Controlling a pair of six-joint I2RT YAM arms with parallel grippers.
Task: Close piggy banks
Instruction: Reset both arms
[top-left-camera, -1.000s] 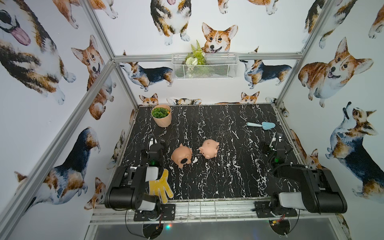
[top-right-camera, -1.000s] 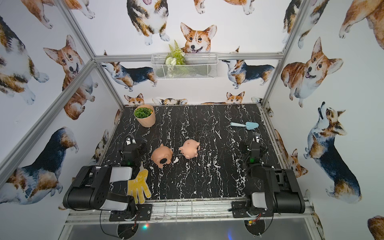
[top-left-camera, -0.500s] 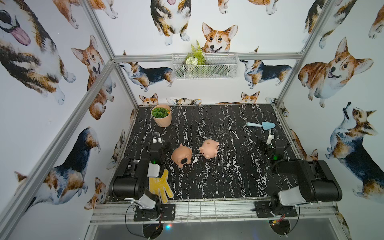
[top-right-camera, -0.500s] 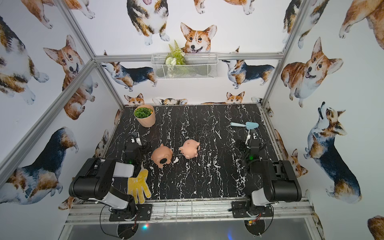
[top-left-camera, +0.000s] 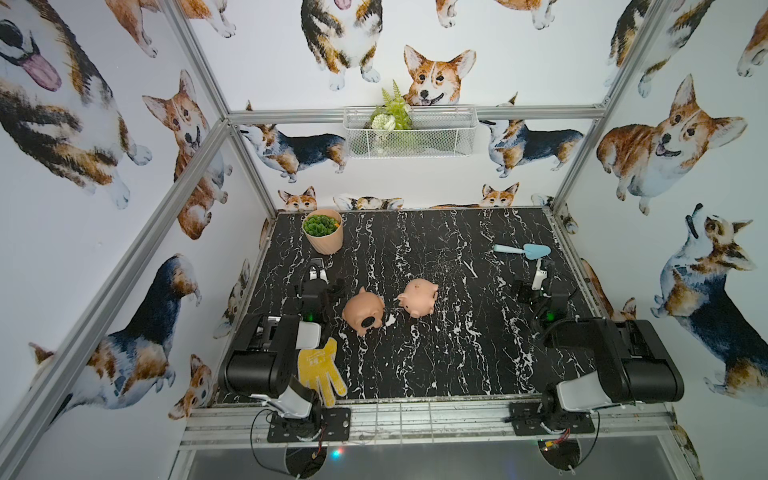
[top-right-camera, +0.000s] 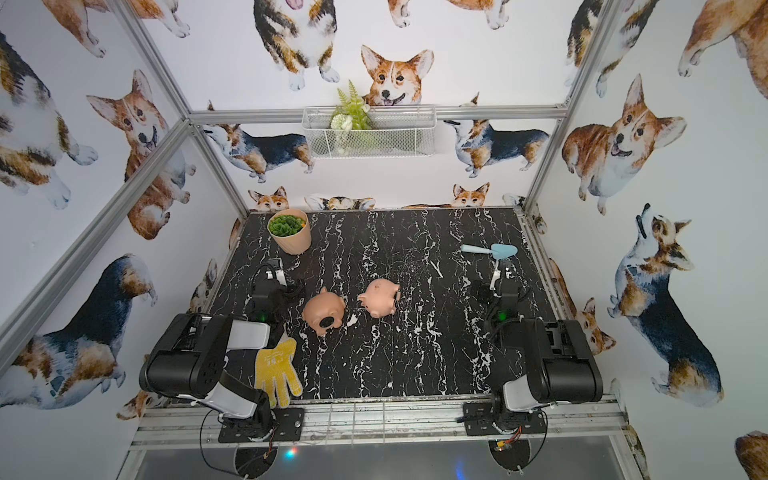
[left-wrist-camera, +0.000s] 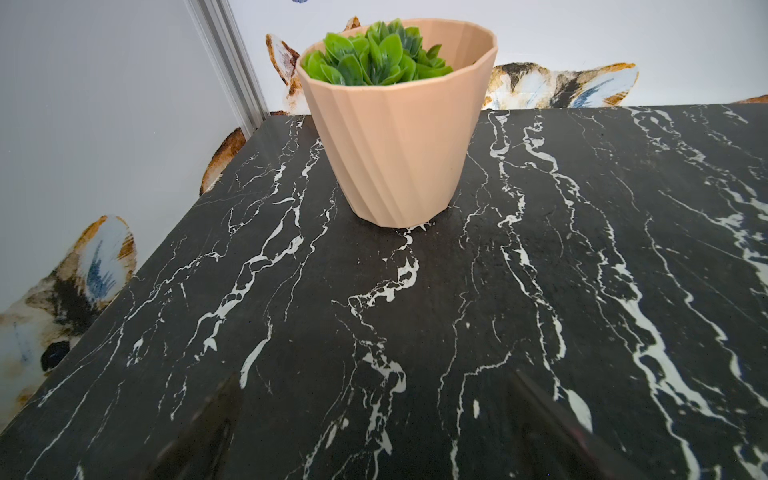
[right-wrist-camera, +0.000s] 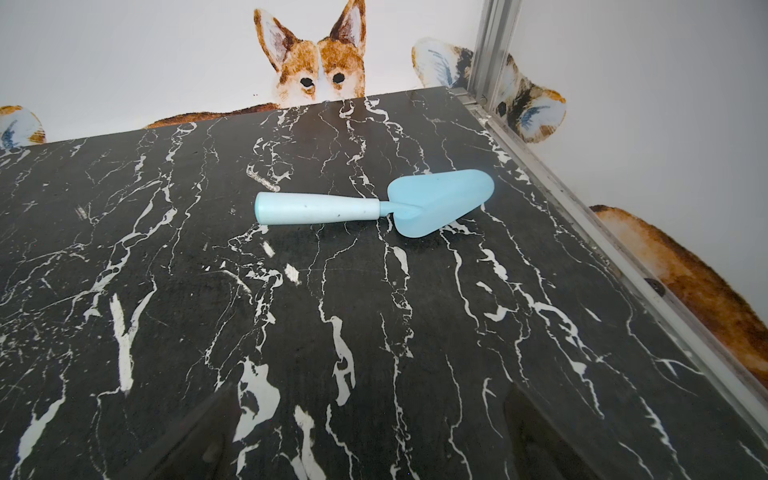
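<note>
The black marble table (top-left-camera: 415, 365) fills the middle of both top views. Over its left and right sides hang the left gripper (top-left-camera: 316, 272) and right gripper (top-left-camera: 539, 276), jaws spread wide and empty. At frame centre lie the tan piggy bank (top-left-camera: 362, 307), black plug showing, and just right of it the pale piggy bank (top-left-camera: 417, 297).

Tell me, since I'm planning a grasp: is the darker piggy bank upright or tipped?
Tipped: the darker piggy bank shows its black belly circle facing up.

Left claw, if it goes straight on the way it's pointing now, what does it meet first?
Most likely the peach plant pot, almost dead ahead of the open left claw in its wrist view; only bare tabletop lies between.
</note>
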